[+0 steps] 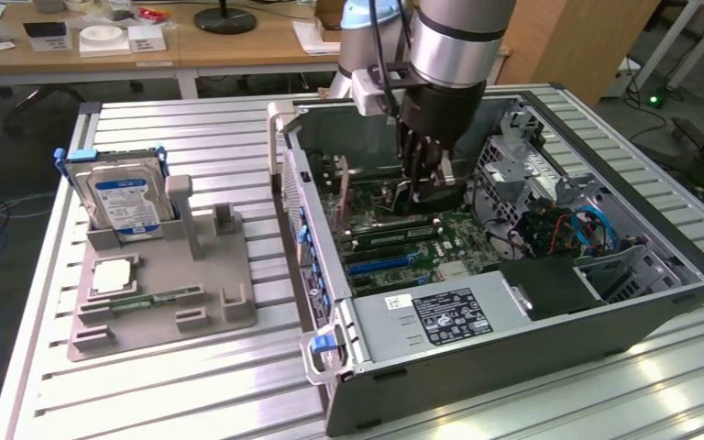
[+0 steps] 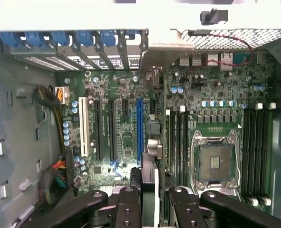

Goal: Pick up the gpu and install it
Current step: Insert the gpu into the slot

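Note:
My gripper (image 1: 432, 188) reaches down into the open computer case (image 1: 645, 312), over the green motherboard (image 1: 450, 243). It is shut on the gpu (image 1: 435, 198), a dark card held on edge. In the wrist view the gpu (image 2: 155, 137) runs edge-on away from my gripper (image 2: 154, 192), between the two black fingers (image 2: 128, 202). It stands just beside the long blue slot (image 2: 139, 128), on the side toward the processor socket (image 2: 215, 161). Its far end reaches the rear bracket openings (image 2: 145, 52). Whether the card's lower edge touches a slot is hidden.
Outside the case, on the exterior view's left, a grey fixture (image 1: 162, 307) holds a silver hard drive (image 1: 126, 203), a processor chip (image 1: 110, 275) and a green memory stick (image 1: 157, 300). The power supply (image 1: 450, 316) and drive cage (image 1: 535, 174) crowd the case interior.

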Robot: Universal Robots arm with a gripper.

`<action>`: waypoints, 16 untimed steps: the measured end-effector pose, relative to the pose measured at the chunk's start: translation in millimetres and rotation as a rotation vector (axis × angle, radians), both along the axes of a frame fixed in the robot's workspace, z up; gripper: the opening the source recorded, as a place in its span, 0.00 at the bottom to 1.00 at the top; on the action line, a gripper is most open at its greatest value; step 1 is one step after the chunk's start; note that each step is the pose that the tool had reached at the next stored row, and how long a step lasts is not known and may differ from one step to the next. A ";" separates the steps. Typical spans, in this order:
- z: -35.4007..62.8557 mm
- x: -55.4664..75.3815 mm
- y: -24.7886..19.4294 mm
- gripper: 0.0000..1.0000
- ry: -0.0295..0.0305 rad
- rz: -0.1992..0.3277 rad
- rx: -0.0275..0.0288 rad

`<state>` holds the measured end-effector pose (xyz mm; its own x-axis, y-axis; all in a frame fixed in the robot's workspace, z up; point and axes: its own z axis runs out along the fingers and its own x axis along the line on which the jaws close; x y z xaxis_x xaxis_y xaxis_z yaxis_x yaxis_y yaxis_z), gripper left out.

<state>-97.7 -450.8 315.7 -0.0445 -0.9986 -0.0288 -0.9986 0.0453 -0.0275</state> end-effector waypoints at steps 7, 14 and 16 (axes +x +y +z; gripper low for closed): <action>-12.7 -0.8 -3.9 0.27 0.0001 0.000 -0.0002; -26.8 -5.8 -6.7 0.27 0.0001 0.000 -0.0001; -30.5 -5.9 -7.7 0.27 0.0002 0.000 -0.0001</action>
<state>-103.6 -458.5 285.2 -0.0445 -0.9986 -0.0286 -0.9986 0.0453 -0.0273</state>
